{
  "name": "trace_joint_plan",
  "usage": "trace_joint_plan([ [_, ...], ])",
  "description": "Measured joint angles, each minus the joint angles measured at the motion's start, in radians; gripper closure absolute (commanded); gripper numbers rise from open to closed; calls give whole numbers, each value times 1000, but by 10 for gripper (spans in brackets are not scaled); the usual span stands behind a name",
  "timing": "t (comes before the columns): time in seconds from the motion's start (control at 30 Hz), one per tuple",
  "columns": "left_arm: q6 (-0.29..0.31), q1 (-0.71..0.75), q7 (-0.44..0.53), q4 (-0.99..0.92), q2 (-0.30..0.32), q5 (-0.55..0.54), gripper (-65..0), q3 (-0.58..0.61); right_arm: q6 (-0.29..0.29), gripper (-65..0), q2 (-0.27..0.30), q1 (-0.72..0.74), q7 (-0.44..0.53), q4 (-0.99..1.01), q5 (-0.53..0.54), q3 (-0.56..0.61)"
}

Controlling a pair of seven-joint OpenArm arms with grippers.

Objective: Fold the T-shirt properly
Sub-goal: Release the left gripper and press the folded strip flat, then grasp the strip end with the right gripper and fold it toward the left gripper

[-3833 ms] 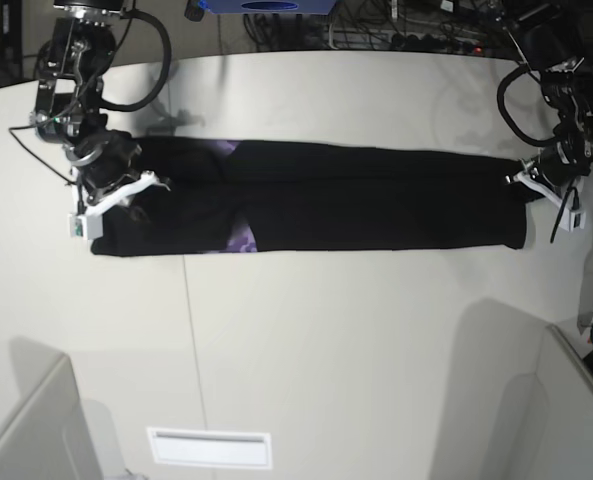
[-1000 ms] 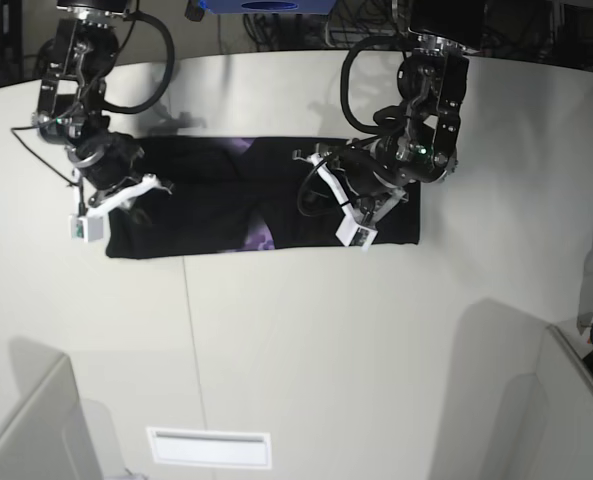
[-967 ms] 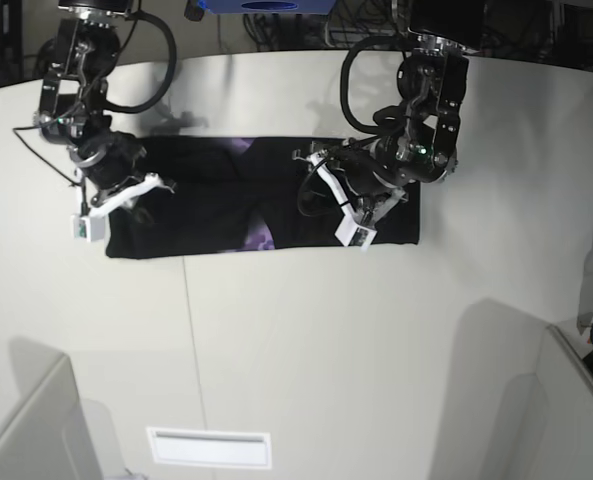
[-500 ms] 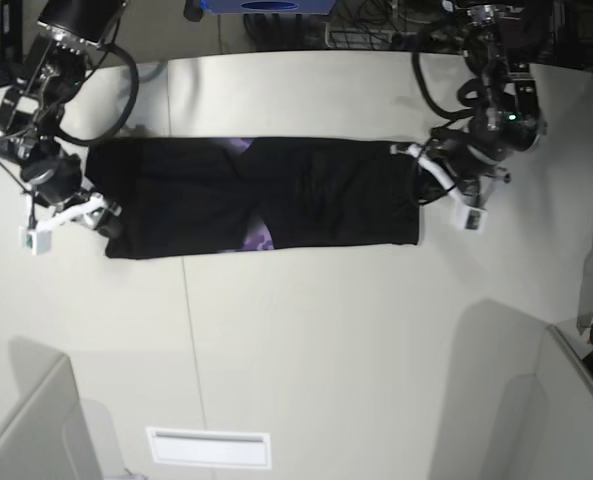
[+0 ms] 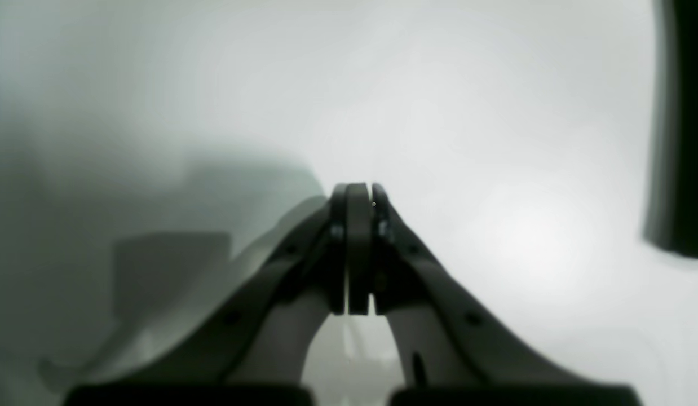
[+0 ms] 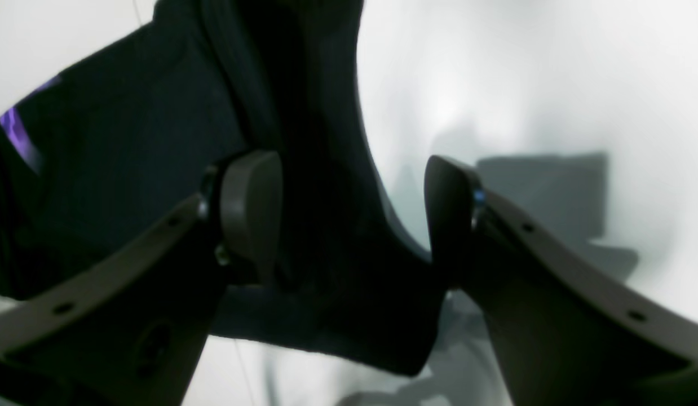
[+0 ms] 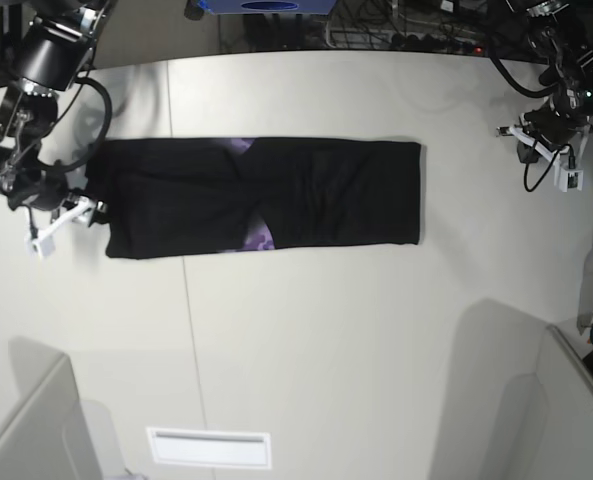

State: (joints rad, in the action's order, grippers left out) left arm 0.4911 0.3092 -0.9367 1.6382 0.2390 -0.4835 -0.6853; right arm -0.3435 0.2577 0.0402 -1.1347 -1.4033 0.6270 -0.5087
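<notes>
The black T-shirt (image 7: 276,195) lies as a long folded band across the table (image 7: 306,330), with a bit of purple print (image 7: 261,238) showing at a fold. My right gripper (image 7: 88,210) is at the band's left end. In the right wrist view it (image 6: 349,214) stands open, its fingers (image 6: 253,208) on either side of the T-shirt's (image 6: 129,169) edge. My left gripper (image 7: 516,138) is out over bare table, right of the band and apart from it. In the left wrist view it (image 5: 357,194) is shut on nothing, with the T-shirt (image 5: 681,113) as a dark strip at the far right.
Grey bin walls stand at the bottom left (image 7: 26,430) and bottom right (image 7: 566,400) corners. A white plate (image 7: 209,447) lies near the front edge. Cables (image 7: 396,30) and a blue object (image 7: 266,6) sit behind the table's far edge.
My left gripper let go of the folded-over end, drew away to the far right and shut. My right gripper slid left to the band's left end and opened.
</notes>
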Motion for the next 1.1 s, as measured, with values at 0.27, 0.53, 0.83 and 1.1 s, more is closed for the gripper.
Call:
trace_joint_plan([
  [0.27, 5, 14, 51, 0, -1, -10, 0, 4, -66, -371, -1, 1, -14, 15, -2, 5],
  [0.53, 4, 10, 56, -5, -2, -10, 0, 159, -93, -371, 3, 39, 42, 126, -51, 7],
  [0.83, -72, -92, 95, -85, -21, -23, 0, 325, -190, -368, -41, -7, 0, 53, -40, 55],
  [1.1, -68, -95, 162, -100, -34, -41, 0, 413, -193, -185, -43, -4, -1, 59, -43, 55],
])
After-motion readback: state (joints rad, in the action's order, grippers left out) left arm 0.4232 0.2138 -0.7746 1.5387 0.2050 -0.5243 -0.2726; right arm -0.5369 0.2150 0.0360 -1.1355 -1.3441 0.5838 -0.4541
